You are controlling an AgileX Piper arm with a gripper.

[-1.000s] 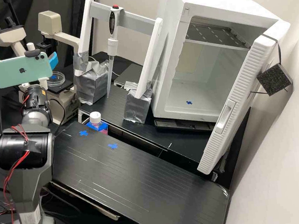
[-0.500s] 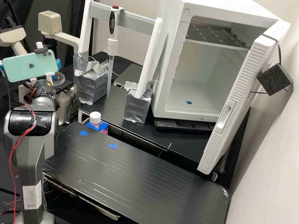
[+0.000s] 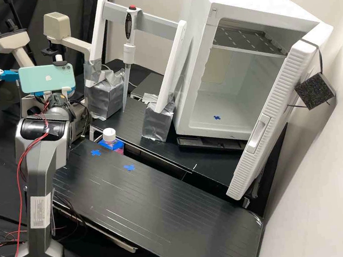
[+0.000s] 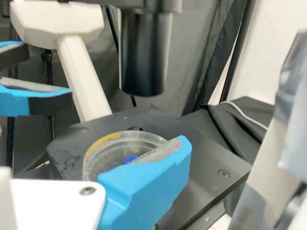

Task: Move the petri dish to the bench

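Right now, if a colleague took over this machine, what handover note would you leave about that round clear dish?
Gripper: open and holding nothing, one blue finger close to the dish.
Petri dish: on the black microscope stage, under the dark downward tube.
Bench: two blue crosses on its top, near the white-capped bottle.
Done: gripper is at the stage; dish not yet moved to the bench.
Left: grip the dish, lift it off the stage, set it on the bench, let go. The crosses may mark spots for it, but I can't be sure.
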